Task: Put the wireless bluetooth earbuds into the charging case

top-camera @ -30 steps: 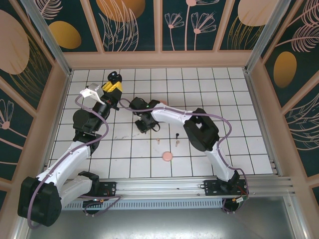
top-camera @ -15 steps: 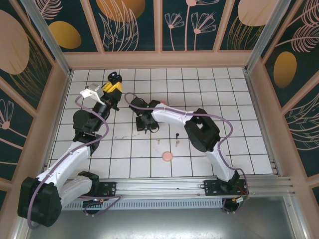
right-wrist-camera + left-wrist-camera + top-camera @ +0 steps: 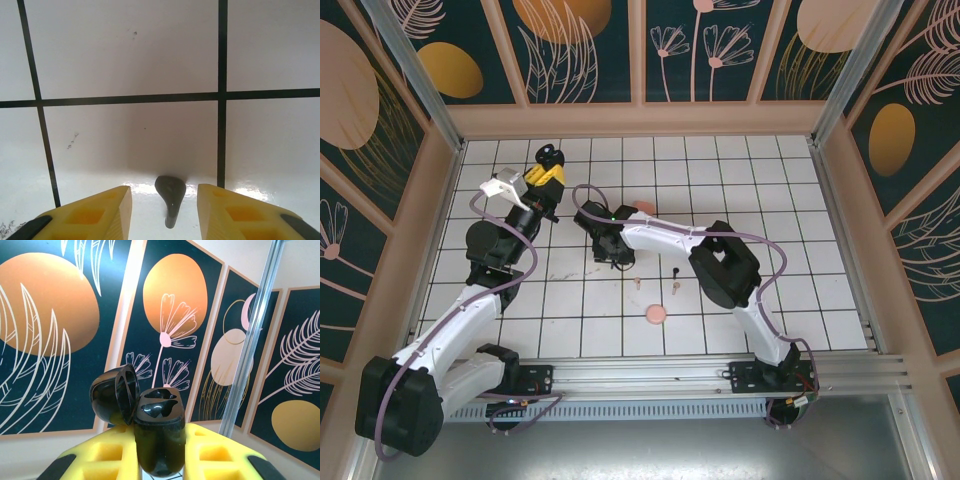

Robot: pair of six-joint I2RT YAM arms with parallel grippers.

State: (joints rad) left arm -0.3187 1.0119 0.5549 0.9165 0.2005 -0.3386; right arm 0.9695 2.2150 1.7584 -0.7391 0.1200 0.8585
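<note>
Yellow-fingered right tool (image 3: 164, 189) stands part open around a black earbud (image 3: 170, 196), a gap on either side, nothing gripped. The bud seems to rest on the white-tiled tabletop (image 3: 125, 60). Over to the left tool (image 3: 159, 441): it is clamped on the black charging case (image 3: 160, 412), lid flipped open, well apart from that bud.

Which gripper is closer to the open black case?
Left. The left gripper clamps the black case; the right gripper sits low over the white tiles, apart from it.
</note>
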